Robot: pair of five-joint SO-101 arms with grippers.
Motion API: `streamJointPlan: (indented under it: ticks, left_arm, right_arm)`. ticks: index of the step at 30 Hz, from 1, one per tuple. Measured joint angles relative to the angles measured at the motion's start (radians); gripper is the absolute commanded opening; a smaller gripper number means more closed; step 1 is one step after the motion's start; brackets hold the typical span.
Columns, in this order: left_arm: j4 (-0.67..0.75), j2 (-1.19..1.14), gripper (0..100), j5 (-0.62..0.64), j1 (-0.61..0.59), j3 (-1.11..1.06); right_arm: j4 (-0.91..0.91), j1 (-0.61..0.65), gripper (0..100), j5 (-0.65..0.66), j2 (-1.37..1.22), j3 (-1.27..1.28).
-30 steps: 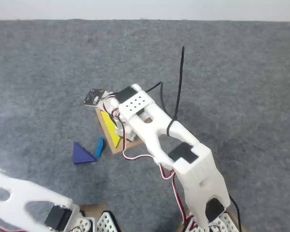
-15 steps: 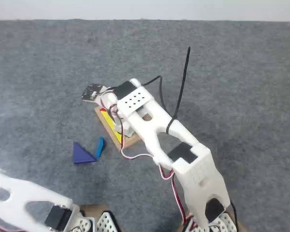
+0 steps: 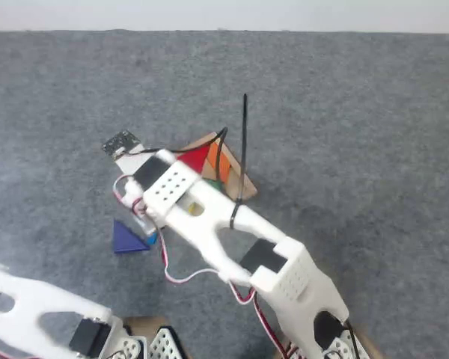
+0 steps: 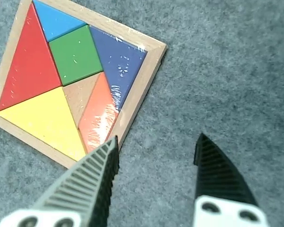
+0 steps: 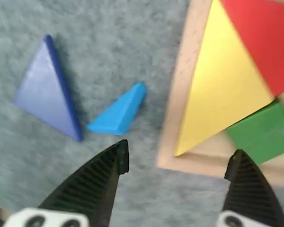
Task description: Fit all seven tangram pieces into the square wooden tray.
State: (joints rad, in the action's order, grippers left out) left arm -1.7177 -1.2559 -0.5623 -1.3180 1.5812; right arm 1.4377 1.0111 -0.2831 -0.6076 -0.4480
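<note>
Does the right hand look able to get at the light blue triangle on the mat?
Probably yes. The right hand is open just short of the light blue triangle, which lies uncovered on the mat, off the tray edge.

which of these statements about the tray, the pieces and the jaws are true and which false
1. The dark blue triangle lies on the grey mat, outside the tray. True.
2. The right gripper has its jaws shut on the light blue piece. False: the jaws are open and hold nothing; the piece lies on the mat.
3. The yellow triangle sits in the tray. True.
4. The green piece lies out on the mat. False: it is in the tray.
</note>
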Motion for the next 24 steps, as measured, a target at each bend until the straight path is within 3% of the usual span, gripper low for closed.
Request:
streamJointPlan:
  ticks: [5, 8, 12, 19, 24]
  left_arm:
    - [0.000, 0.000, 25, -0.005, -0.002, 0.000]
    - [0.000, 0.000, 25, -0.005, -0.002, 0.000]
    - [0.000, 0.000, 25, -0.005, -0.002, 0.000]
    - [0.000, 0.000, 25, -0.005, -0.002, 0.000]
    - [0.000, 0.000, 25, -0.005, -0.002, 0.000]
  right_arm:
    - [-0.002, 0.057, 32.4, -0.416, 0.000, 0.000]
    - [-0.031, 0.057, 32.4, -0.542, 0.000, 0.000]
    - [-0.089, 0.057, 32.4, -0.620, 0.000, 0.000]
    - [-0.137, 0.058, 32.2, -0.629, -0.031, 0.000]
    - [-0.183, 0.060, 26.6, -0.623, -0.094, 0.000]
